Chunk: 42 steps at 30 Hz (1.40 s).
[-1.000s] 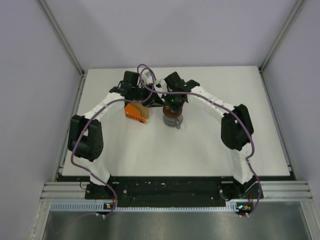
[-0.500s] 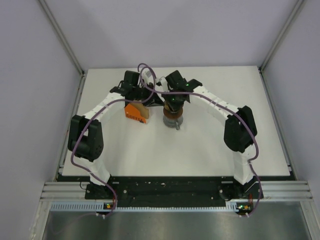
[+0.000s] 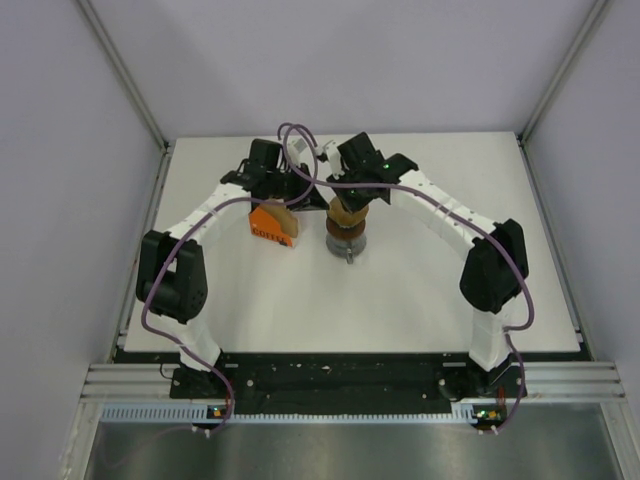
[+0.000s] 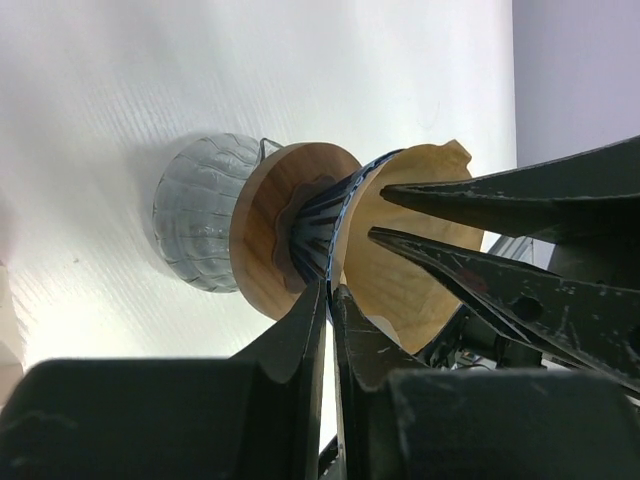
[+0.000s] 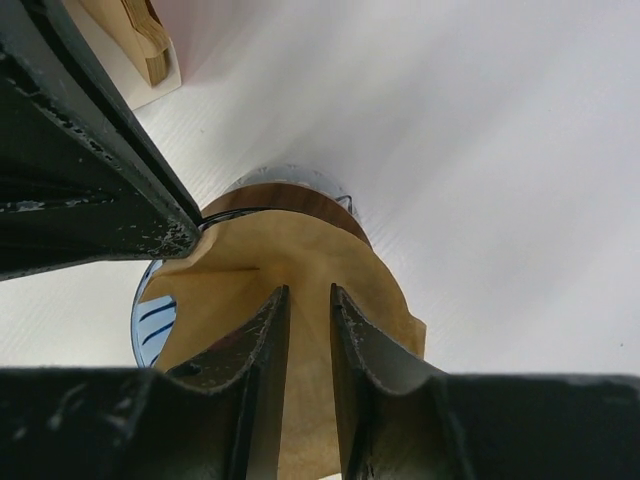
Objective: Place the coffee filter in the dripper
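From above, shows only a tan patch of filter (image 3: pixel 345 210) at mid-frame, on the brown dripper (image 3: pixel 347 227) over the cup (image 3: pixel 347 245), with the orange pack (image 3: pixel 268 227) just left of them on the bench (image 3: pixel 420 290); leaves the gap of either pair of fingers too small to read. From the left wrist, gives the stack side-on: cup at left, wooden collar, blue-ribbed cone, filter set in its mouth with wavy rim standing clear. Shows there the left end effector (image 4: pixel 328 293) closed to a hairline slit, tips meeting on the dripper's rim. From the right wrist, looks down into the paper; shows the right end effector (image 5: pixel 308 295) narrowly parted over the filter, with nothing seen pinched between.
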Tool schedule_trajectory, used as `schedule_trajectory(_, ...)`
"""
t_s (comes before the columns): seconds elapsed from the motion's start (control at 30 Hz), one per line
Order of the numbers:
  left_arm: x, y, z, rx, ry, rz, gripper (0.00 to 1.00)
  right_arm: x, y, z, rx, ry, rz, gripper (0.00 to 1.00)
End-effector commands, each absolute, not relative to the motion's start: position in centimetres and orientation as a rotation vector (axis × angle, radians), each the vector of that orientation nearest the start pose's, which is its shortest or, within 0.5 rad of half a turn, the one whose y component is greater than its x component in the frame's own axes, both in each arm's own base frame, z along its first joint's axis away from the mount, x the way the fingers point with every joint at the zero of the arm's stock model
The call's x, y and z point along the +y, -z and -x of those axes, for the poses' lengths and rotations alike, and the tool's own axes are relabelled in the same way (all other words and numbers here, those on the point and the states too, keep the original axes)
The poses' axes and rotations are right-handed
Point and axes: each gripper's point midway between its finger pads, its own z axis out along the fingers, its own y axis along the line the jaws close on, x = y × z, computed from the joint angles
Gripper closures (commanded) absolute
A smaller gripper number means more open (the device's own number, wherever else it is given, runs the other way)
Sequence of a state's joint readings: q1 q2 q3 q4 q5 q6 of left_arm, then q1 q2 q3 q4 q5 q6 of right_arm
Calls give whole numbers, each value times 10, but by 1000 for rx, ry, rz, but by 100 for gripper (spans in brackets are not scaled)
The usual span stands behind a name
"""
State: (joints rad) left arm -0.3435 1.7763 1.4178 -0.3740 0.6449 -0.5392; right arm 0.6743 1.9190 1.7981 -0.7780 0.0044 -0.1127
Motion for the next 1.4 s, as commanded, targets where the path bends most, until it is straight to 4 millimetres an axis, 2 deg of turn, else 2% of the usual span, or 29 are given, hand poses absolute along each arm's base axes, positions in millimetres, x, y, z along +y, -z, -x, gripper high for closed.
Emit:
schedule_trajectory(0.0, -269, -212, -388, 2333, 1172, -167, 88, 303, -226, -379, 2142, -249, 933, 77)
schedule_trajectory(0.13, -270, -218, -388, 2322, 1180, -183, 84, 293, -237, -378, 2133, -231, 894, 76)
schedule_trajectory(0.3, -271, -223, -390, 2312, 1172, -202, 81, 296, -251, -373, 2114, -299, 870, 75)
schedule_trajectory(0.47, -270, -219, -389, 2324, 1165, -207, 78, 294, -245, -373, 2133, -289, 872, 75)
schedule_trajectory(0.57, -269, -221, -388, 2319, 1158, -215, 75, 292, -249, -373, 2126, -290, 865, 75)
schedule_trajectory(0.8, -267, -239, -392, 2276, 1128, -258, 56, 283, -272, -373, 2088, -307, 816, 71)
schedule_trajectory(0.93, -262, -252, -397, 2246, 1074, -295, 46, 272, -287, -375, 2063, -308, 771, 69)
schedule_trajectory(1.03, -253, -266, -403, 2216, 975, -332, 40, 256, -301, -378, 2038, -302, 715, 61)
schedule_trajectory(1.13, -232, -282, -413, 2166, 831, -353, 33, 229, -312, -388, 2021, -287, 613, 47)
schedule_trajectory(1.3, -183, -303, -429, 2097, 657, -278, 26, 179, -319, -397, 1990, -278, 447, 24)
schedule_trajectory(1.37, -156, -308, -436, 2081, 588, -223, 25, 156, -321, -399, 1970, -276, 356, 11)
